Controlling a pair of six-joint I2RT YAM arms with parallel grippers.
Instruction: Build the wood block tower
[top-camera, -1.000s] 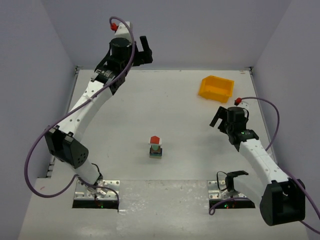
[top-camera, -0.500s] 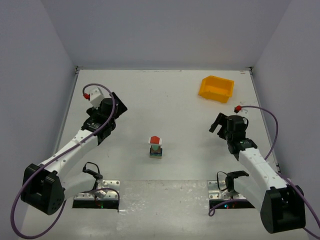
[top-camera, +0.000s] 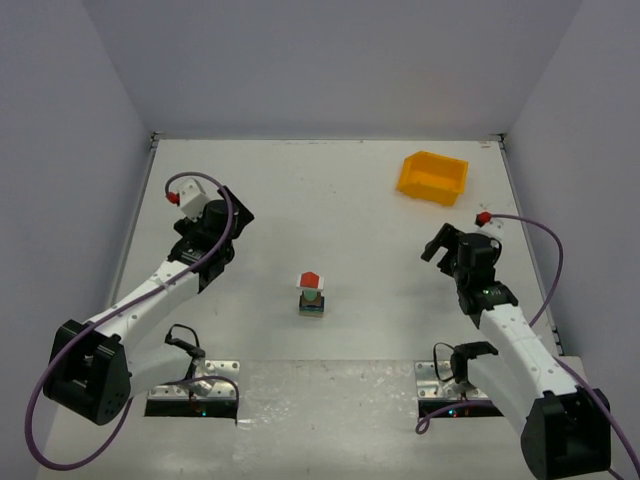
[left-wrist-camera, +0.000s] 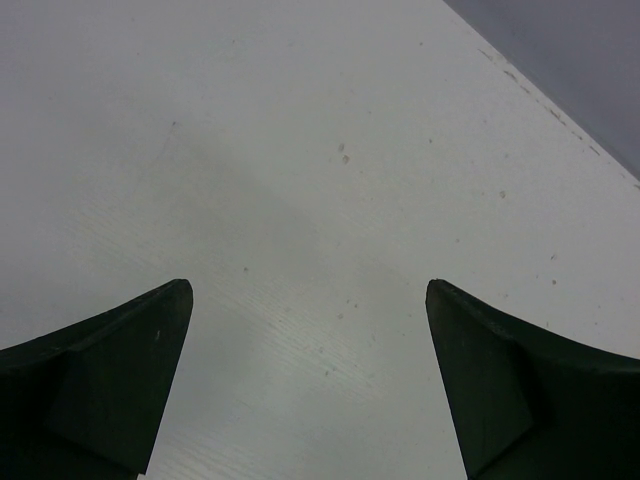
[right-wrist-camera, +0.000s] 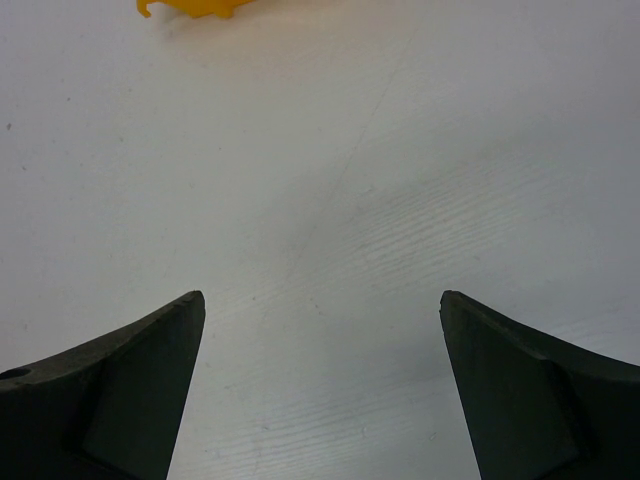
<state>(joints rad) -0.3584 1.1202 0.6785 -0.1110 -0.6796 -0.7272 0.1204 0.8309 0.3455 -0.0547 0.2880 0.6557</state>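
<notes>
- While neither arm touches it, the wood block tower (top-camera: 312, 295) stands upright near the middle of the bench (top-camera: 330, 190). It is a little closer to the near edge than to the far one, and roughly midway between the left and right edges.
- Its top piece is red with a sloped, roof-like shape, and a green block sits just under it. The lowest part looks dark, and the pieces there are too small to tell apart.
- The left fingers (top-camera: 238, 212) are released and spread wide, grasping nothing. They hang over the left half of the bench, well apart from the tower and nearer the left edge.
- Seen from the left wrist, the two dark tips frame only white bench surface with a few small specks. A grey strip beyond the bench's edge crosses the upper right corner.
- The right fingers (top-camera: 438, 243) are likewise released, wide apart and grasping nothing. They are over the right half of the bench, well apart from the tower and nearer the right edge.
- Seen from the right wrist, white bench surface shows between the tips, and a sliver of yellow plastic peeks in at the top.
- That sliver belongs to the yellow bin (top-camera: 432, 177), which sits near the far right corner of the bench, beyond the right fingers and well apart from the tower.
</notes>
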